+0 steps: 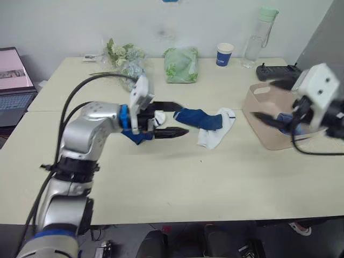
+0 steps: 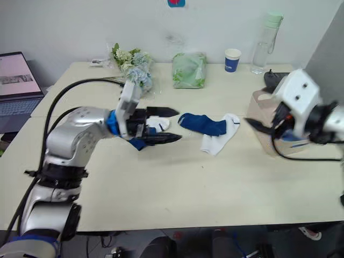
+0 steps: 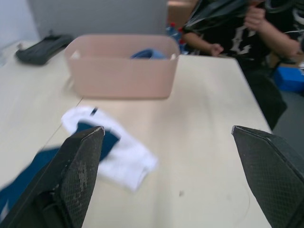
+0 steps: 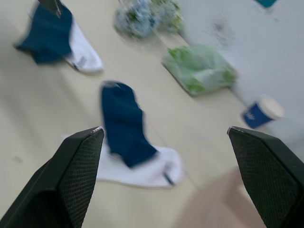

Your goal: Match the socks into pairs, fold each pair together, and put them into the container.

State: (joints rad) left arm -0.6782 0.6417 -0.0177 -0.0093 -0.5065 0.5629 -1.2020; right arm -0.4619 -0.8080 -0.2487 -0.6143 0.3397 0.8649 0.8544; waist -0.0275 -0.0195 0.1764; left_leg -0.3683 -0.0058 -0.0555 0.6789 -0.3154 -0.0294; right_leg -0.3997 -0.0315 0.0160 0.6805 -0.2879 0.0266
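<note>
A navy sock (image 1: 198,117) lies across a white sock (image 1: 216,133) at the table's middle. My left gripper (image 1: 176,118) is open just left of them, high over the table. Beneath its wrist lie a second navy sock (image 1: 140,137) and a second white sock (image 1: 159,119). The pale pink container (image 1: 267,127) stands at the right, with a light blue sock (image 3: 145,53) inside. My right gripper (image 1: 271,102) is open over the container's near end, holding nothing. The right wrist view shows both navy-and-white heaps: navy sock (image 4: 123,126) and farther navy sock (image 4: 47,33).
Along the back edge stand a blue paper cup (image 1: 224,54), a clear bottle (image 1: 259,33), a green bag (image 1: 181,64) and a bunch of flowers (image 1: 124,57). A black controller (image 1: 277,71) lies behind the container. A laptop (image 1: 13,80) sits far left. A person (image 3: 247,23) sits beyond the table's right end.
</note>
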